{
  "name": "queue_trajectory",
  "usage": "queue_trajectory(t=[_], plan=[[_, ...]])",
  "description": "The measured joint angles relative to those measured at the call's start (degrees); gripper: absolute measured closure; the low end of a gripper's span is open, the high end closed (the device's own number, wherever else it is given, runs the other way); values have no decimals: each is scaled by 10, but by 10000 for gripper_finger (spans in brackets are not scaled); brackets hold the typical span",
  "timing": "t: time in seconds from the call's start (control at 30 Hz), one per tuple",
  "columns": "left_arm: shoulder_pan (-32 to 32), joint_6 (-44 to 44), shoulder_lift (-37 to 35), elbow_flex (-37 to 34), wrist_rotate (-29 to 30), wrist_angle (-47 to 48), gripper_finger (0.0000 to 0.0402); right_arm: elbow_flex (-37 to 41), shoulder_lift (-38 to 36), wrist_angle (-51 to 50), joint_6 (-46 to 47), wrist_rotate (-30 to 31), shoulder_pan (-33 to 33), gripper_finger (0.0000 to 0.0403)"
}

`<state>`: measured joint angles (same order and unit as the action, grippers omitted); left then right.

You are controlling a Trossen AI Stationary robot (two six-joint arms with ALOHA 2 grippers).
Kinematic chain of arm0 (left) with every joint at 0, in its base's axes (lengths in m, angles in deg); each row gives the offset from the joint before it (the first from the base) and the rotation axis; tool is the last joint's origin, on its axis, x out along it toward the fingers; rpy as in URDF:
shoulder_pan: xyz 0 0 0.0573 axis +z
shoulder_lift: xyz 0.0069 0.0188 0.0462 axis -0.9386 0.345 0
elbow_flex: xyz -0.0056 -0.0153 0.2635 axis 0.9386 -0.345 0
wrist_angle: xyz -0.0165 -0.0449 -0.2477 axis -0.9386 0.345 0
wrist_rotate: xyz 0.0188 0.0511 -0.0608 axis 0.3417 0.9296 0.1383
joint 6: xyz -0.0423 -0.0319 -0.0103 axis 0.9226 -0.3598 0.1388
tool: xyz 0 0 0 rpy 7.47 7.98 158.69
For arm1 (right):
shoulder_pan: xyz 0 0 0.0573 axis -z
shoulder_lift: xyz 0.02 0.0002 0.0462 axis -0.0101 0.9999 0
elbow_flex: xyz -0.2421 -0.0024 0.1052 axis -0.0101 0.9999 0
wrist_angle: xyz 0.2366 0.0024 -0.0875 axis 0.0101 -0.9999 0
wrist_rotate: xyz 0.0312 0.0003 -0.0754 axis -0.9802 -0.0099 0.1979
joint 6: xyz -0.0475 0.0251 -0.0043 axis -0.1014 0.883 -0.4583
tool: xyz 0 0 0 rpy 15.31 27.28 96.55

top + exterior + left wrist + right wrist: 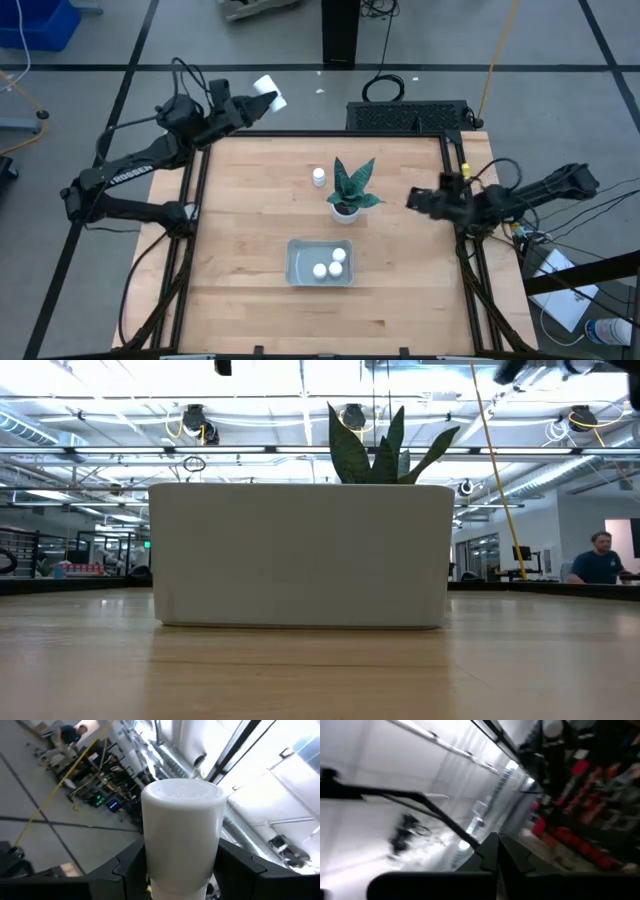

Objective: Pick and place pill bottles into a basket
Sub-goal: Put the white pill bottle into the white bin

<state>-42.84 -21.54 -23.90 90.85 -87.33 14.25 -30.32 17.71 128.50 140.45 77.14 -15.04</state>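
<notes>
Carrying a pill bottle [182, 830] clamped in the left claw [262, 101], way past the worktop [250, 230] corner. Basket [299, 268] sits well ahead and below, so swing in over it before lowering. Right claw [413, 198] is moving, looks pinched closed.

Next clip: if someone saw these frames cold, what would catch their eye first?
Probably the left gripper, raised beyond the table's far left corner and shut on a white pill bottle that fills the left wrist view. Next, the potted plant at mid-table, with one loose bottle just left of it and the basket in front holding three bottles. The right gripper is moving at the right side.
</notes>
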Motion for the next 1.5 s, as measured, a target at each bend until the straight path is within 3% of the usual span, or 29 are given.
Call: queue_trajectory(t=[0.13, 0.23, 0.47, 0.63, 0.83, 0.93, 1.2, 1.37, 1.5], plan=[[-16, -32, 0, 0, 10, -22, 211, -93, 100, 0, -53, 17, 17, 397], [-27, -55, 0, 0, 14, -37, 219, -159, 173, 1, -56, 12, 38, 371], [-62, -94, 0, 0, 16, -92, 201, -286, 314, 10, -26, 14, 80, 243], [-88, -111, 0, 0, 26, -97, 216, -366, 400, 9, 24, 14, 110, 145], [-120, -131, 0, 0, 39, -97, 208, -445, 473, 7, 62, 13, 131, 74], [-135, -133, 0, 0, 42, -98, 198, -473, 493, 7, 48, 12, 135, 60], [-169, -152, 0, 0, 59, -83, 220, -548, 536, -2, 34, 12, 145, 65], [-175, -158, 2, 0, 59, -78, 195, -586, 565, -31, 43, 13, 146, 61], [-175, -158, 2, 0, 59, -73, 211, -611, 585, -27, 42, 12, 149, 61]])
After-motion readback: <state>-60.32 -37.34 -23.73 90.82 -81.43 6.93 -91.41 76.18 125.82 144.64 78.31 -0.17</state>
